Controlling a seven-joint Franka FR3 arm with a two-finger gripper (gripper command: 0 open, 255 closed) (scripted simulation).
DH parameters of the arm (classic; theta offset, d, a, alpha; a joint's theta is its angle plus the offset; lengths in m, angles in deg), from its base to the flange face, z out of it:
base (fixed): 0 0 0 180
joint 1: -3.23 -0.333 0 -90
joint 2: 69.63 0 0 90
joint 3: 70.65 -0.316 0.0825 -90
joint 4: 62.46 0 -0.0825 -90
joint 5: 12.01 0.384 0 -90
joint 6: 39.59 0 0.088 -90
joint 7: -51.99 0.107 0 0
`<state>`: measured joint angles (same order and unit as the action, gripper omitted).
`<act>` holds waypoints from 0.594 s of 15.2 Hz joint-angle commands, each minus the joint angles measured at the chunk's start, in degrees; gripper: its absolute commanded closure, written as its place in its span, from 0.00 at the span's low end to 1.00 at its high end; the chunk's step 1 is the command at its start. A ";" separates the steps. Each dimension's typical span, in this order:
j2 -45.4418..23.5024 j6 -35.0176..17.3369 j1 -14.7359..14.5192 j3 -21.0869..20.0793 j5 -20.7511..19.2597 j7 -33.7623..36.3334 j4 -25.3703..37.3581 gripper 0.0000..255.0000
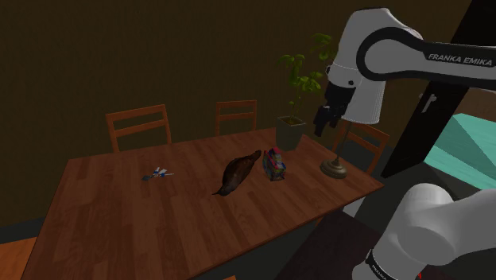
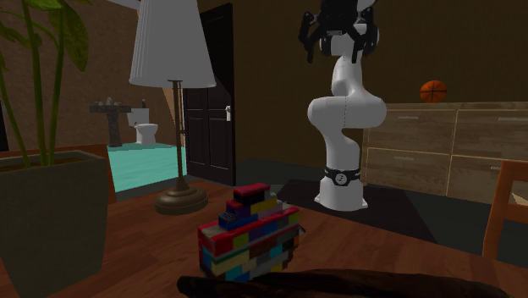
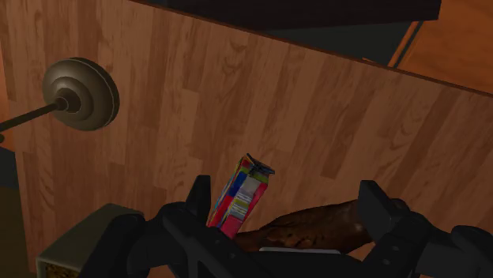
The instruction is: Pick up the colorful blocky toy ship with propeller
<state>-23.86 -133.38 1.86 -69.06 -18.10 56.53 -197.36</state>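
Observation:
The blocky toy ship [image 1: 275, 165], built of red, blue, yellow and green bricks, stands on the wooden table [image 1: 159, 215] near its right end in the shoulder view. In the second exterior view the ship [image 2: 250, 233] is close in the foreground. My gripper [image 1: 323, 122] hangs high above the table, up and to the right of the ship in the shoulder view. In the wrist view the gripper [image 3: 288, 207] is open, and the ship [image 3: 242, 196] lies far below, nearer one black finger [image 3: 197, 201]. Nothing is held.
A dark brown elongated object [image 1: 238, 173] lies just beside the ship. A potted plant [image 1: 290, 131] and a floor-lamp-style table lamp base [image 1: 334, 169] stand close by; the shade [image 2: 172, 46] rises high. A small blue toy [image 1: 159, 173] lies further left. Chairs [image 1: 140, 125] line the far edge.

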 commanded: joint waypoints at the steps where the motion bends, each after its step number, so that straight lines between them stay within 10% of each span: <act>1: 0.00 0.00 0.00 0.00 0.00 0.00 0.00 0.00; 9: -13.55 -13.47 2.00 1.36 0.18 4.59 -1.93 0.00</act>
<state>-35.39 -144.78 3.71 -67.72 -18.08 60.29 -199.05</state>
